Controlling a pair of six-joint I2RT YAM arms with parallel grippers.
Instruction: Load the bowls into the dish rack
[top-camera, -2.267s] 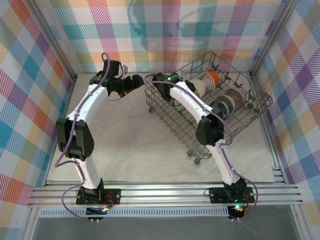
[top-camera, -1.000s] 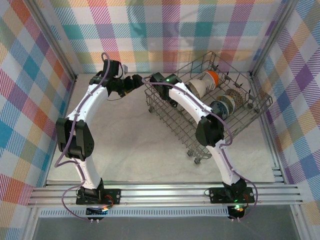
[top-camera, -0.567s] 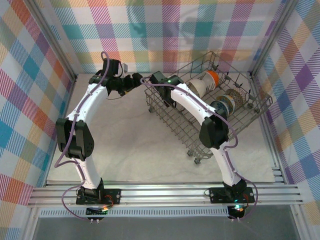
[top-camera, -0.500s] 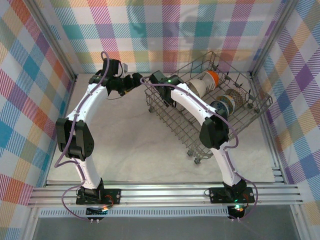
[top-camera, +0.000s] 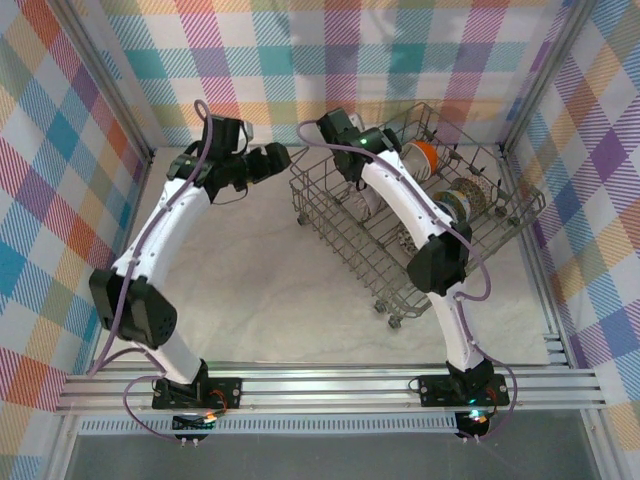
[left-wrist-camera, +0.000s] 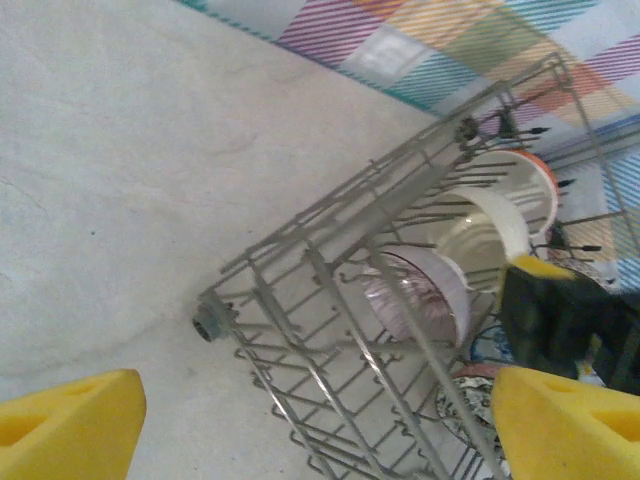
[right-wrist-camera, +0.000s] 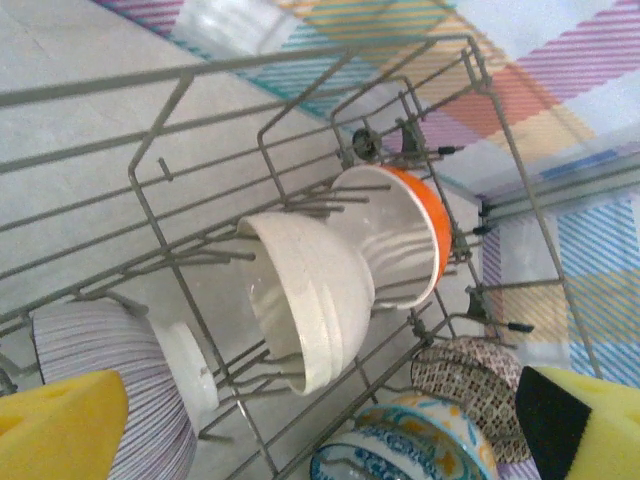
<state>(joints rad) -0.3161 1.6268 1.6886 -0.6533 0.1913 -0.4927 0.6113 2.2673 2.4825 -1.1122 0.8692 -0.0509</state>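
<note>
The dish rack of grey wire stands at the back right. Several bowls sit on edge between its tines: a purple-striped one, a plain white one, an orange one, a brown-patterned one and a blue-and-white one. My right gripper hangs open above the rack's left end, holding nothing. My left gripper is open just left of the rack, over the table, and holds nothing. In the left wrist view the rack's corner wheel and the striped bowl lie ahead.
The rack's front half has bare tines. Plaid walls close in the back and sides, with a metal frame post right of the rack. Open marble tabletop lies to the left and front.
My right gripper has risen and moved back from the rack's left end, its jaws spreading wider. My left arm has stretched slightly up and to the right.
</note>
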